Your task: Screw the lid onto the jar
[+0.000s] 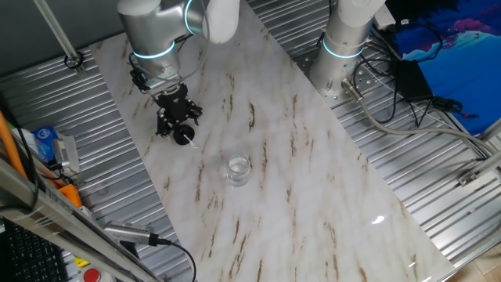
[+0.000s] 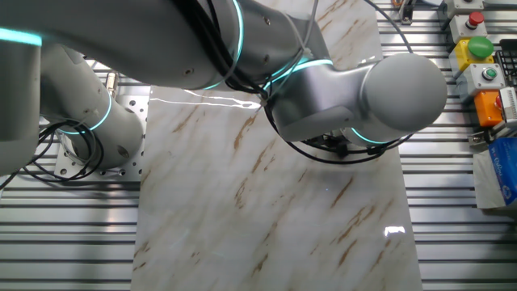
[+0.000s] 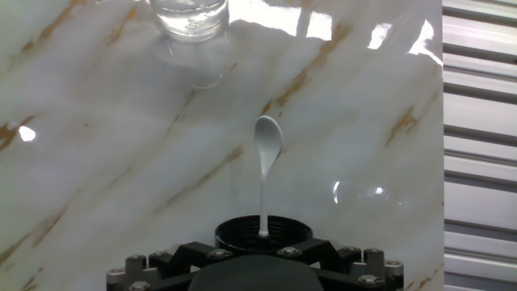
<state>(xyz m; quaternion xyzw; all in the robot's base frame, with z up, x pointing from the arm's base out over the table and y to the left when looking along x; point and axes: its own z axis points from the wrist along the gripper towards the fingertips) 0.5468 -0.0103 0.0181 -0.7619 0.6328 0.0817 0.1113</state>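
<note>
Black two-finger tool pinches small round black lid w/ white spoon attached, low over marble table; small clear glass jar stands well apart. Risk: spoon catches jar rim, tipping it.

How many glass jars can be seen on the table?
1. The jar stands open near the middle of the marble table; the hand view shows it at the top edge. The arm blocks part of the other fixed view.
</note>
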